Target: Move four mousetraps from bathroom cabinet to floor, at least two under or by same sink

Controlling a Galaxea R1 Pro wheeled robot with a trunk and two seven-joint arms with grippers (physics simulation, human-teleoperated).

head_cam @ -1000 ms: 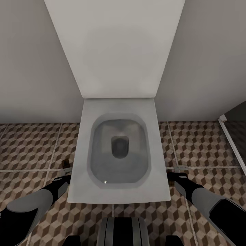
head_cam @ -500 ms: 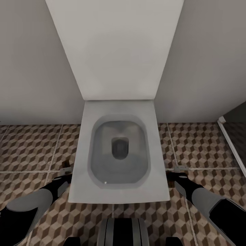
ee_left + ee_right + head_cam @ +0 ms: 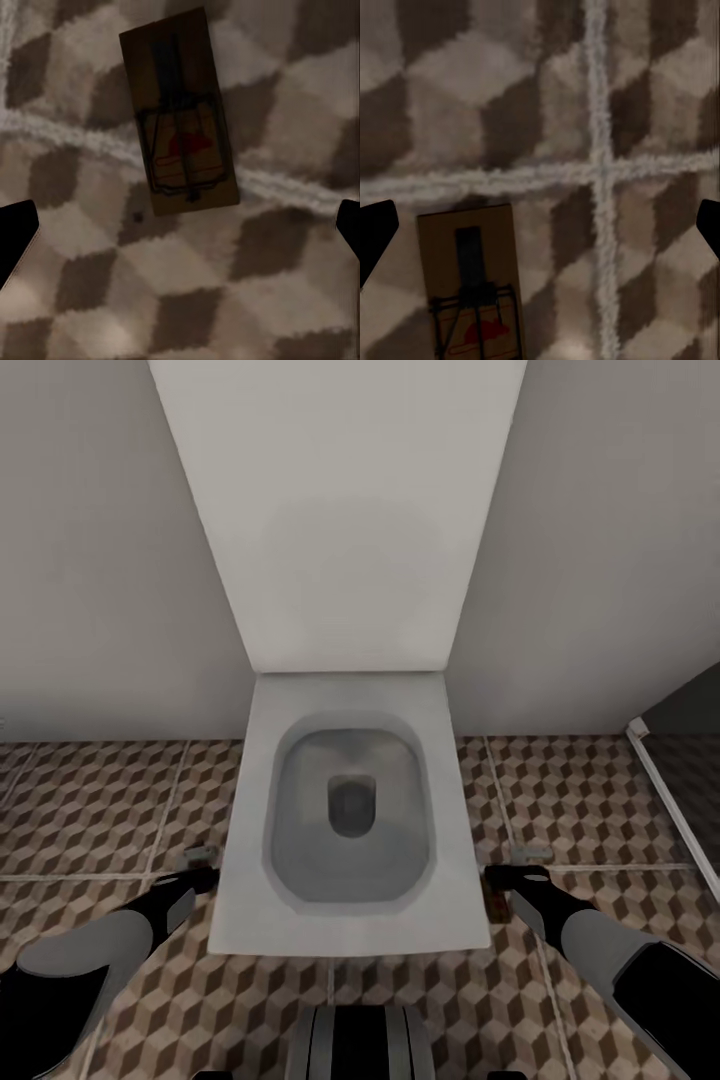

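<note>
Head view: white square toilet (image 3: 350, 830) dead ahead against wall, patterned bathroom floor (image 3: 90, 810) either side. Left claw (image 3: 180, 232) spread, empty, above mousetrap (image 3: 180, 112) lying flat across grout line. Right claw (image 3: 540, 232) spread, empty, above second mousetrap (image 3: 472, 289) on tile just beside grout crossing.

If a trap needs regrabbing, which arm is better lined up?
Left, likely: left gripper is open with its mousetrap centred ahead; right gripper has its mousetrap off toward one finger.
</note>
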